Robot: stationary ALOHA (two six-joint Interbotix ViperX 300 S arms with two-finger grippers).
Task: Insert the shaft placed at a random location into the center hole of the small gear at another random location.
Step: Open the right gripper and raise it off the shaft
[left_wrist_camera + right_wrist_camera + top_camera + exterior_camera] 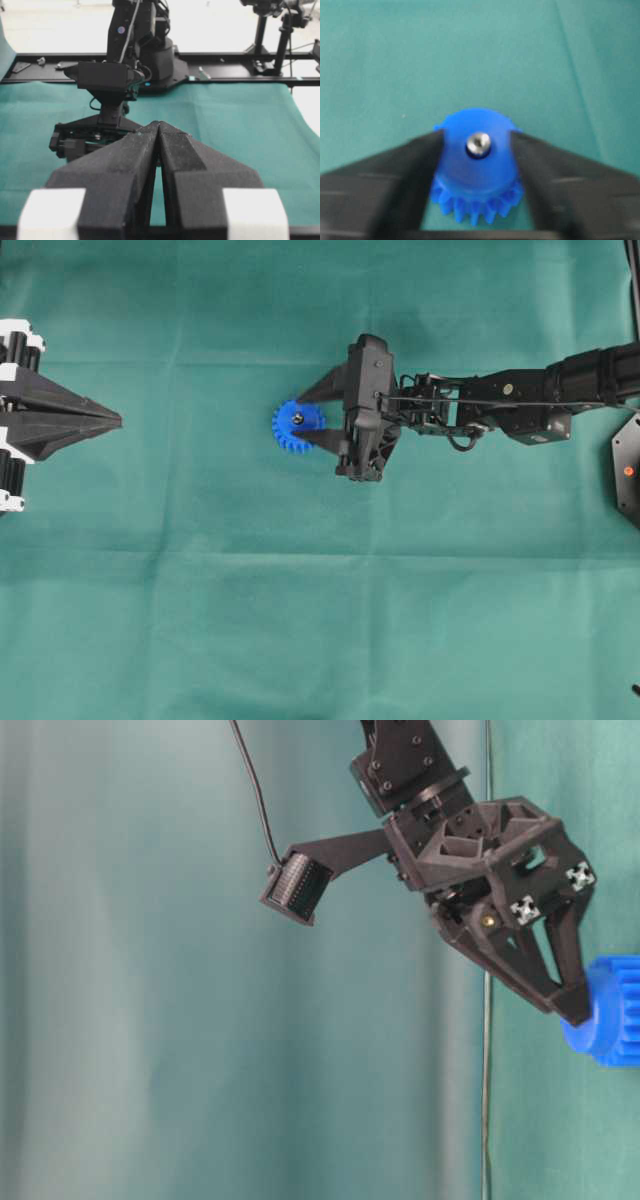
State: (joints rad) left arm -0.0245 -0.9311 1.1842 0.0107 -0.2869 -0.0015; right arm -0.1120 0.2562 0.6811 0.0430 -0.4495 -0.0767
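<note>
Green cloth covered the whole tabletop (300,620), and it had a few soft folds in it. Near the middle of the cloth sat the small gear (297,427), bright blue with many short teeth. The shaft (478,143) stood in the center hole (478,151) of the gear, with only its shiny round end showing at the top of the flat hub. So the main job looked done: the pin was in the hole. The right gripper (306,414) had its two black fingers spread apart, one on each side of the blue hub, and they were not squeezing the pin. In the right wrist view the fingers looked very close to the hub's sides, but I could not tell if they touched it. What seemed left was for that arm to pull away without bumping the gear. The left gripper (110,421) waited well apart at the left edge, with its fingers pressed together and holding nothing. No words, labels or brand names could be read anywhere.
</note>
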